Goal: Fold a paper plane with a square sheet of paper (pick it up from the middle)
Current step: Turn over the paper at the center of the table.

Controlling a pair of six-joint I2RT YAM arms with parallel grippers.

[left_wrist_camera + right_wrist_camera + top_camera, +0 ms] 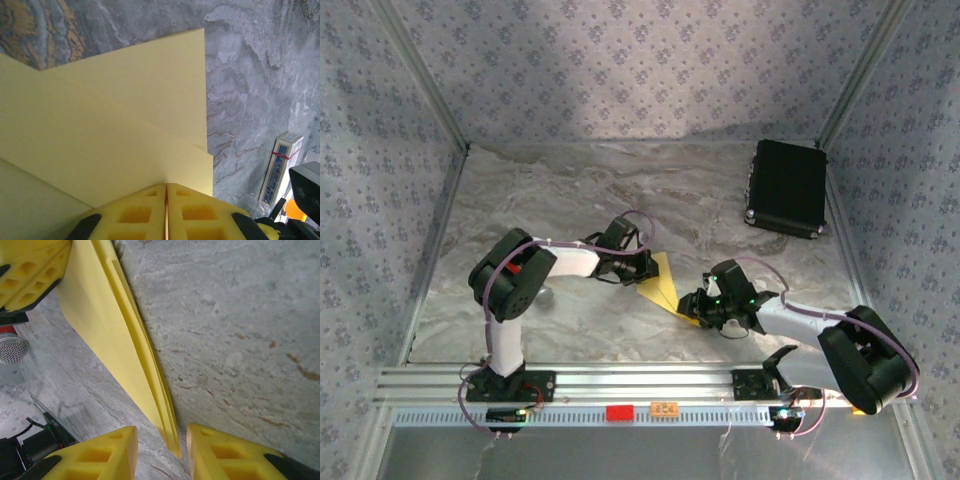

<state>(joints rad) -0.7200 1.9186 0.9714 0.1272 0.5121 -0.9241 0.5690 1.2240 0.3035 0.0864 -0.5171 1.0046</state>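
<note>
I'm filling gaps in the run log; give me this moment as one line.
left gripper: shut on paper | right gripper: open, paper tip between jaws | paper: folded in layers, not yet a plane

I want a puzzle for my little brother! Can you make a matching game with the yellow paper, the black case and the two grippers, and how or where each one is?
Things:
1. yellow paper
2. black case
3. left gripper
4. right gripper

Place or state:
A. open, with the paper's narrow end in the gap
B. lies at the far right of the table
C. folded in layers, between the two arms
D. shut on the paper

Pairs: 1-C, 2-B, 3-D, 4-A
</note>
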